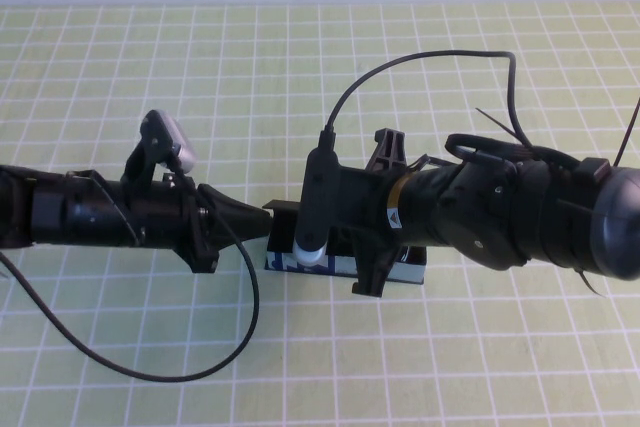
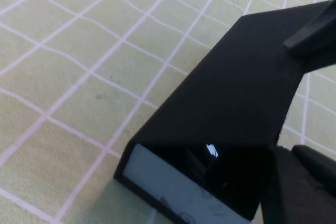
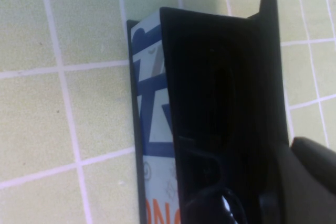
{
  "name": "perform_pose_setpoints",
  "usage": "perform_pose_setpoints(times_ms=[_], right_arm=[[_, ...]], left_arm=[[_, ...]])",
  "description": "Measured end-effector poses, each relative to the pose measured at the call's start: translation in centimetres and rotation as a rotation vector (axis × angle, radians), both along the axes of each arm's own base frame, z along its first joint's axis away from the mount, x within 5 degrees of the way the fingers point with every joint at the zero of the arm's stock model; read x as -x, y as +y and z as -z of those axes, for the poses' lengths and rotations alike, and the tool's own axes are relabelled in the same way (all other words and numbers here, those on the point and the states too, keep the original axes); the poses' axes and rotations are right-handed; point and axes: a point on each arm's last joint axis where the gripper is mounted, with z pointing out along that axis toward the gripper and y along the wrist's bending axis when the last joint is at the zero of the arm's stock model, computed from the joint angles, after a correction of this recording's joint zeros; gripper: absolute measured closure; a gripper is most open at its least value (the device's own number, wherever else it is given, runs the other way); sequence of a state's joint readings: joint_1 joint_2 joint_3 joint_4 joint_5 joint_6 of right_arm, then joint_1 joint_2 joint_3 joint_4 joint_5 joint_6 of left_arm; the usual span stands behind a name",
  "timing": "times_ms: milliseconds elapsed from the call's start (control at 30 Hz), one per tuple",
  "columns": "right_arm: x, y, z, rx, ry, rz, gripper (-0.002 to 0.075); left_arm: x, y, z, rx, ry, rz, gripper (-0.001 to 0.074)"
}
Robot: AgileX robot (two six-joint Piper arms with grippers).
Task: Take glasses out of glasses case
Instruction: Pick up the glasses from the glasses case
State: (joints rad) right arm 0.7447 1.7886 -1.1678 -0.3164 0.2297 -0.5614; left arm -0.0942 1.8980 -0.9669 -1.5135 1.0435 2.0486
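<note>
The glasses case [image 1: 283, 261] lies at the table's middle, its blue, white and orange strip [image 3: 152, 103] facing the front. Its lid [image 2: 236, 87] stands raised. Inside, the black glasses [image 3: 212, 205] lie in the dark hollow, one lens catching light. My left gripper [image 1: 266, 213] is open, its tip against the lid's left end. My right gripper [image 3: 294, 182] is open and sits low over the open case beside the lid [image 3: 269, 51]. What lies between its fingers is hidden. From above, the right wrist [image 1: 360, 212] covers most of the case.
A green checked cloth [image 1: 130, 67] covers the table up to the white wall at the back. A black cable [image 1: 200, 367] loops from the left arm toward the front edge. Another cable [image 1: 420, 62] arches over the right wrist.
</note>
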Motion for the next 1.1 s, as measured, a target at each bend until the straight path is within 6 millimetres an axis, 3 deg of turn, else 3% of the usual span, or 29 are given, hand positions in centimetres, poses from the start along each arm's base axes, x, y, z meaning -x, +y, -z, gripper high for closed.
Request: perform_pose_setpoints(times_ms=[433, 800, 933, 1100], right_arm=[[0.0, 0.0, 0.0, -0.003, 0.002, 0.002, 0.0729], [0.1, 0.0, -0.1, -0.027, 0.015, 0.019, 0.0722], [0.3, -0.1, -1.2, -0.085, 0.027, 0.063, 0.0631], [1.5, -1.1, -4.8, -0.274, 0.109, 0.207, 0.0489]], left_arm=[[-1.0, -0.3, 2.6, 0.07, 0.025, -0.022, 0.0739], [-1.7, -1.6, 3.4, 0.039, 0.023, -0.021, 0.0739], [-1.7, -1.6, 3.4, 0.039, 0.03, -0.024, 0.0739], [-1.7, -1.6, 3.4, 0.04, 0.036, -0.027, 0.0739]])
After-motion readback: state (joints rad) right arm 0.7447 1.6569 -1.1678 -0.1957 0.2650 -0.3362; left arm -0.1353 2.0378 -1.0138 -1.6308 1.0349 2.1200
